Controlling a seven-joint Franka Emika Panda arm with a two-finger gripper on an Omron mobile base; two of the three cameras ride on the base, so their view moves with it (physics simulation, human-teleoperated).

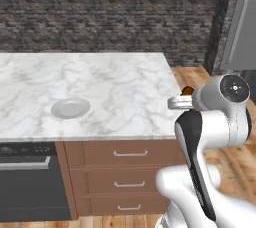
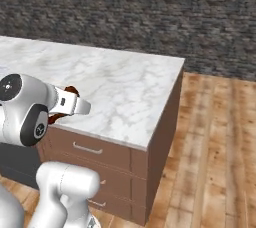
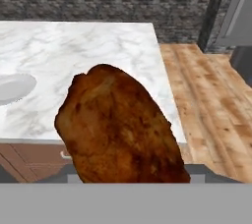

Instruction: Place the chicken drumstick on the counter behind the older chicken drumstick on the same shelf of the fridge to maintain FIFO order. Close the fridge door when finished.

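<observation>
Hand view was mostly taken up by the chicken drumstick, dark red-brown and mottled, held up off the tabletop right in front of the camera. The pincer was seen closed on it at the tabletop's right edge, though the fingertips themselves were hidden behind the meat. A white plate was left sitting on the marble. The fridge was glimpsed off to the right, across wooden floor. Handling-wise it was judged light, fairly firm but greasy, so a grip across the thick meaty part was reckoned safer than the bone end
</observation>
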